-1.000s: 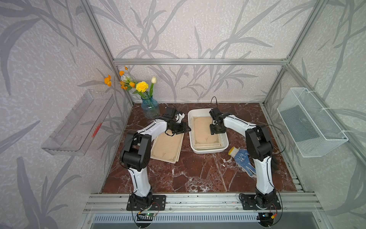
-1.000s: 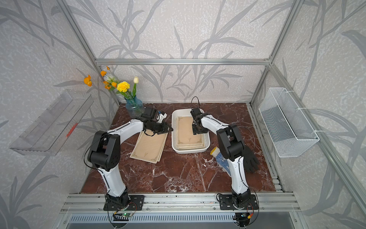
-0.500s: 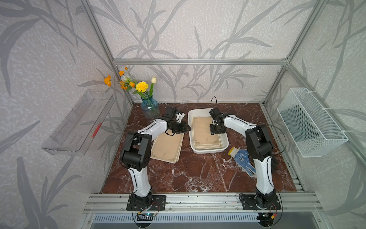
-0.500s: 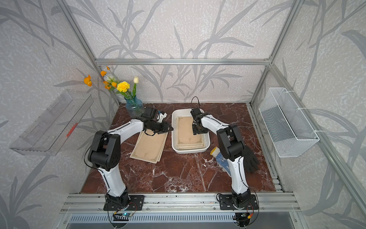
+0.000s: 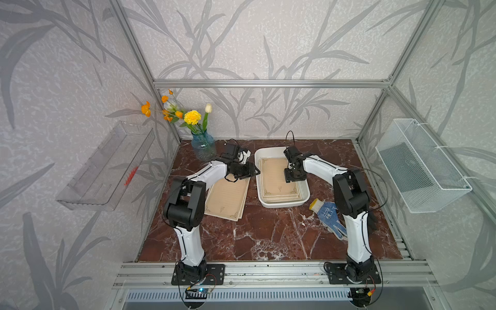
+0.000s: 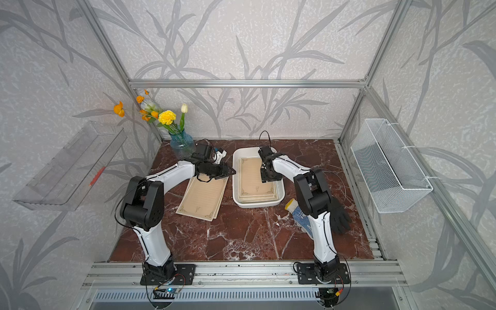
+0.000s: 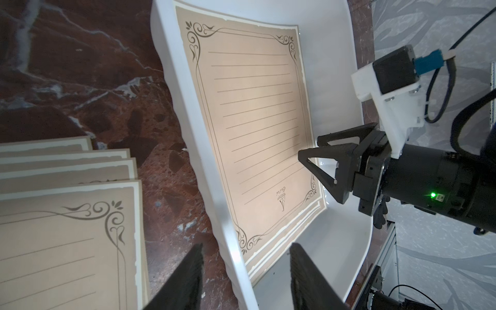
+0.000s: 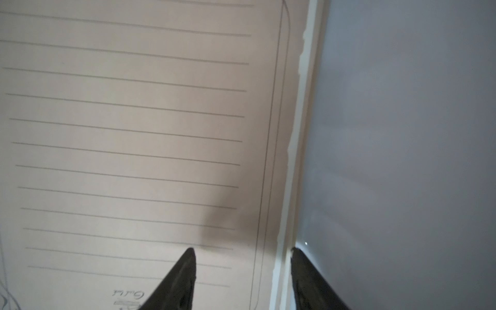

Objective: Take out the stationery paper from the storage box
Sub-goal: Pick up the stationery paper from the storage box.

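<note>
The jaws of the right gripper (image 8: 241, 251) stand apart and hold nothing. They straddle the right long edge of the top sheet of stationery paper (image 7: 249, 112): one tip is over the ruled lines and the other is just past the edge, over the white floor of the storage box (image 5: 281, 204). The tips are low at the sheet, but I cannot tell whether they press on it. The sheets lie flat in the box as a slightly staggered pile, with the small emblem at the near end.

The jaws of the left gripper (image 7: 246, 247) are also apart and empty. They hang over the left rim of the box, one tip on the worktop side and the other on the box side, just off the paper.

Just left of the box, a fanned stack of the same sheets (image 5: 228, 197) lies on the red-brown marble worktop (image 5: 268, 236), partly under the left arm.

A blue glass vase of yellow and orange flowers (image 5: 203, 146) stands at the far left corner. A blue-dotted work glove (image 5: 328, 214) lies near the box's near right corner, and a black glove (image 6: 339, 217) lies beside it behind the right arm.

A white wire-mesh basket (image 5: 421, 166) hangs on the right wall. A clear plastic shelf tray (image 5: 107, 166) hangs on the left wall.
</note>
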Available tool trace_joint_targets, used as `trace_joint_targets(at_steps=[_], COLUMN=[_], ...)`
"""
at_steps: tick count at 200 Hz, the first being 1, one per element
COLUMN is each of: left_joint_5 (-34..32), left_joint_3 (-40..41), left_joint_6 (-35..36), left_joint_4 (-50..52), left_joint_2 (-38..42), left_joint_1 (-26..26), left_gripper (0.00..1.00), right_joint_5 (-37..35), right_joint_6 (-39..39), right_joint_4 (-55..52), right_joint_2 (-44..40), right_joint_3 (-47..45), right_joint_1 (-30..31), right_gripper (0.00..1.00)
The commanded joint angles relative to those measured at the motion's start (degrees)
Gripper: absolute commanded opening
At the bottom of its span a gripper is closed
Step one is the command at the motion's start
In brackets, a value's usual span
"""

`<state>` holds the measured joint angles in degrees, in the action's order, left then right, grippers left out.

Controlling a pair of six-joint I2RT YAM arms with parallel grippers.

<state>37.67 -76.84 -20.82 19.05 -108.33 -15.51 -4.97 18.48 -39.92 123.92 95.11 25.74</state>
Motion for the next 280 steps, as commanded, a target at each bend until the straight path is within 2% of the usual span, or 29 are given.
trace_joint_targets(at_steps=[1, 40, 117, 160, 198, 280], left_joint_5=[1.26, 1.21, 0.91, 0.8, 1.0, 1.17], left_joint_3=[-1.66, -1.89, -2.6, -2.96, -3.2, -4.02], left_joint_6=[-0.41, -0.63, -0.63, -0.71, -0.71, -0.71], left_joint_4=[-0.51, -0.33, 0.98, 1.6, 2.09, 3.35], left_joint_2=[-0.7, -1.35, -2.55, -3.3, -3.64, -4.37], left_joint_1=[-0.35, -0.31, -0.67, -1.03, -1.38, -1.54], left_gripper=[0.51, 0.51, 0.49, 0.49, 0.49, 0.49], right_joint_5=[0.18, 0.51, 1.72, 0.63, -1.27, 0.58], right_joint_6=[0.5, 0.93, 1.38, 1.38, 1.54, 2.92], right_joint_4=[-0.25, 0.08, 1.26, 1.85, 1.69, 2.17], right_joint_2=[-2.11, -2.28, -3.29, -3.38, -2.85, -1.86], right_joint_3=[1.17, 0.4, -1.22, -1.48, -1.76, -1.97], right_joint_1=[-0.43, -0.42, -0.34, -0.34, -0.34, -0.4], right_gripper=[0.57, 0.57, 0.48, 0.49, 0.58, 0.56])
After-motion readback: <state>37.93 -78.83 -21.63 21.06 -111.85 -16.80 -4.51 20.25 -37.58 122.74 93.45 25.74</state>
